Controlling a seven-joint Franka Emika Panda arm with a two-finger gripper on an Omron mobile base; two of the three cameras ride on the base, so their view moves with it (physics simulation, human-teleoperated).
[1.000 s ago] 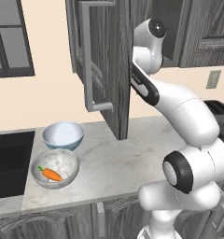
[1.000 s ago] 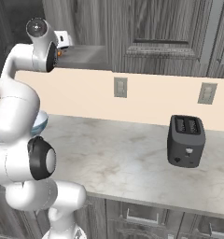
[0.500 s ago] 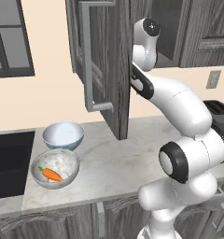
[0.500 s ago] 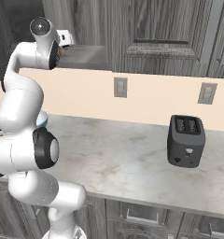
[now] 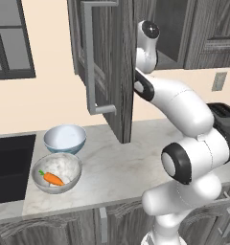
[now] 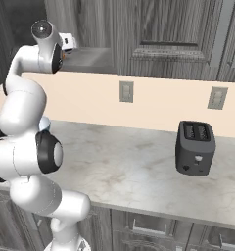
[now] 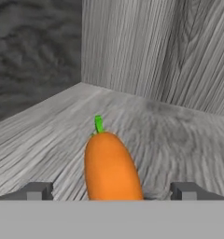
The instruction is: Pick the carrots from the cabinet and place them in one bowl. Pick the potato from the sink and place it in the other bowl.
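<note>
1. Cabinet [image 5: 118,62] first: door swung open over the worktop [image 5: 121,167], and our arm reaches up inside it.
2. Sink [image 5: 9,165] sits at the worktop's left edge; we can't spot the potato in it.
3. Toaster [image 6: 195,147] stands near the worktop's back edge on the right.
4. Two bowls by the sink: the pale blue bowl [image 5: 64,139] behind, the marbled bowl [image 5: 57,172] at the front edge, holding one carrot [image 5: 52,178].
5. Gripper [image 7: 111,190] has its jaws spread wide, one either side of the second carrot [image 7: 111,168] lying on the cabinet shelf, green top pointing to the back corner.
</note>
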